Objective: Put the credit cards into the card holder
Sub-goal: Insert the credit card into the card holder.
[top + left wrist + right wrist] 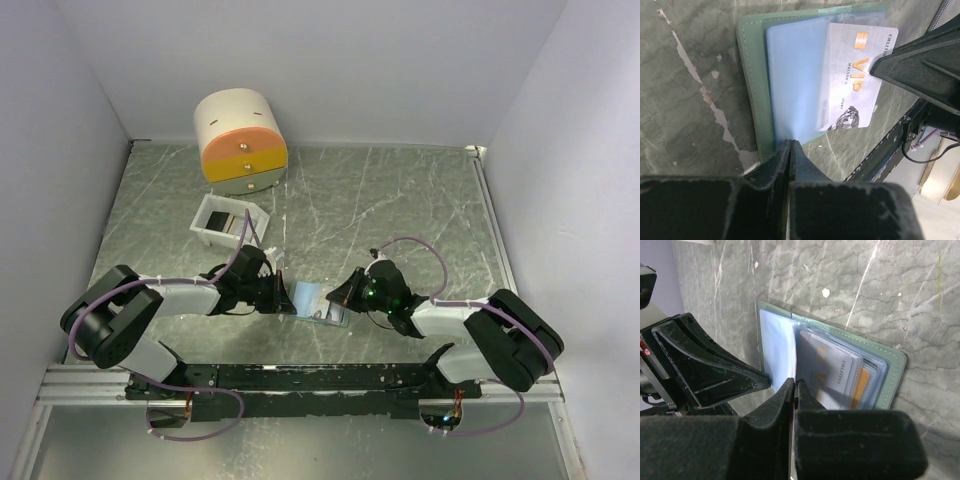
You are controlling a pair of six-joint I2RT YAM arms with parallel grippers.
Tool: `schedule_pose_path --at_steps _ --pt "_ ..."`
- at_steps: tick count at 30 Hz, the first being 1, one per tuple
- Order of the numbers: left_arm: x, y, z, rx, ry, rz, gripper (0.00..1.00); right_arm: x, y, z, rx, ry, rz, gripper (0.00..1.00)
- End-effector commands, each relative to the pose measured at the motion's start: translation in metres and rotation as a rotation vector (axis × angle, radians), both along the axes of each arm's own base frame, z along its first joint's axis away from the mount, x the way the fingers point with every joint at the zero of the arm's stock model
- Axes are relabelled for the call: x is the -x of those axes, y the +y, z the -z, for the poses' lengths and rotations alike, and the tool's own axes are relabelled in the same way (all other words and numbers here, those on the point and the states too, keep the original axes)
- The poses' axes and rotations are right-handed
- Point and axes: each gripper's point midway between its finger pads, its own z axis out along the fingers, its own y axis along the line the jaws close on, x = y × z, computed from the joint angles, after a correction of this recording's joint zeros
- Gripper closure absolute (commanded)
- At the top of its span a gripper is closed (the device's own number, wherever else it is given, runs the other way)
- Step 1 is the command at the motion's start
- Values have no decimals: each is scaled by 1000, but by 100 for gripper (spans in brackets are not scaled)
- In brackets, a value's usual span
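Near the table's (pixel 400 200) front edge lies the open card holder (pixel 752 75), a silver card (pixel 850 75) half out of its sleeve (pixel 795 80). The card's free long edge faces the right gripper (pixel 874 66), fingers pressed together against it. The left gripper (pixel 790 145), likewise closed, sits at the holder's edge.

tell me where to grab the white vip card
Probably the card by its bare long edge, sticking out past the sleeve. Come in from that open side, one finger above, one below: it tilts up from the holder and its other long edge is tucked in.
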Motion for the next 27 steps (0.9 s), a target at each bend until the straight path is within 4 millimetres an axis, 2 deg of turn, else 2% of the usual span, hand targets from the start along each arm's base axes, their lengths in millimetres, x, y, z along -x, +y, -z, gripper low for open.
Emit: schedule_pose_path --at_steps 1,22,27 --pt "6 8 12 -53 6 -2 89 3 0 5 3 9 -9 100" --pt "8 6 6 -47 1 -1 89 2 11 11 4 22 -67 100" --pt "8 2 -5 -25 -3 -13 86 1 12 14 33 18 -95 95"
